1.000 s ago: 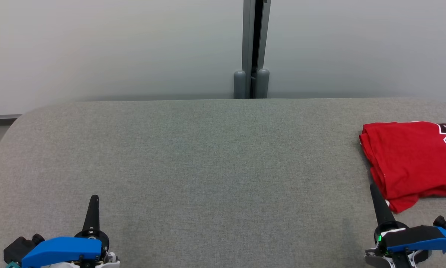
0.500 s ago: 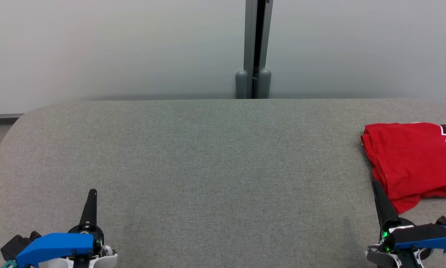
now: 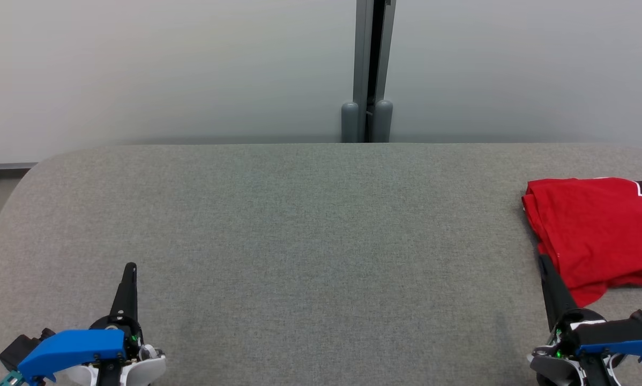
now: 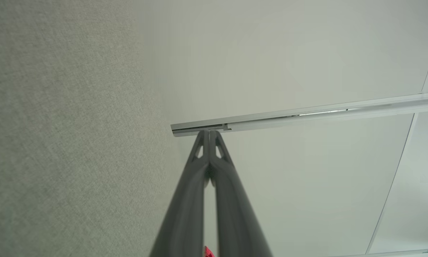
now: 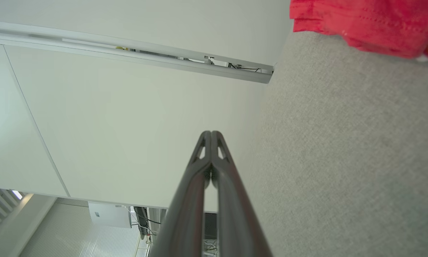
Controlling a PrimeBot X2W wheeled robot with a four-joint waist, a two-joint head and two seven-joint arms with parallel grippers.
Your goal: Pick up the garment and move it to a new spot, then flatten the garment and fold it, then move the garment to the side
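Note:
The garment (image 3: 599, 230) is a red jersey with white and black lettering, folded and lying at the right edge of the grey fabric table (image 3: 310, 241); its edge also appears in the right wrist view as the garment (image 5: 371, 21). My right gripper (image 3: 542, 261) is shut and empty, its tip just beside the garment's near left corner. At the lower left my left gripper (image 3: 131, 267) is shut and empty, far from the garment. Both pairs of fingers are pressed together: left gripper (image 4: 209, 132), right gripper (image 5: 211, 132).
A pale wall stands behind the table, with a grey vertical post (image 3: 367, 69) at its middle. The table's rounded left corner (image 3: 37, 166) drops off to the floor. The garment runs past the right edge of the head view.
The head view has drifted slightly, shifting the scene right and down. Both grippers sit a little higher in the picture, their fingers still shut. The garment has not moved on the table.

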